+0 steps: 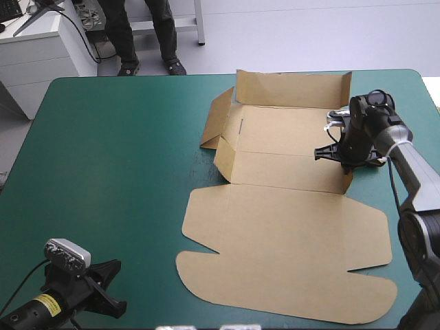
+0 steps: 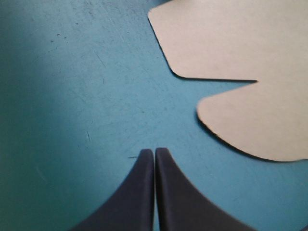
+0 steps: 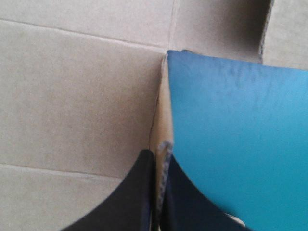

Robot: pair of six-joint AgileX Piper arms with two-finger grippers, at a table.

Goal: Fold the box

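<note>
1. The partly folded brown cardboard box point(image 1: 289, 254) is showing plain brown all over, with no print, only faint crease lines.
2. The teal-green table cover point(image 1: 110, 172) is reading as one even colour, flecked with fine scratches.
3. The left gripper point(image 2: 154, 153) is showing solid black curved fingers.
4. The right gripper point(image 3: 158, 156) is showing black fingers too, against brown board.

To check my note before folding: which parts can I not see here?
High view: much of the box's right wall, hidden behind the right tool.
Left wrist view: most of the box, cut off by the edge.
Right wrist view: the held wall's end, covered by the fingers.
</note>
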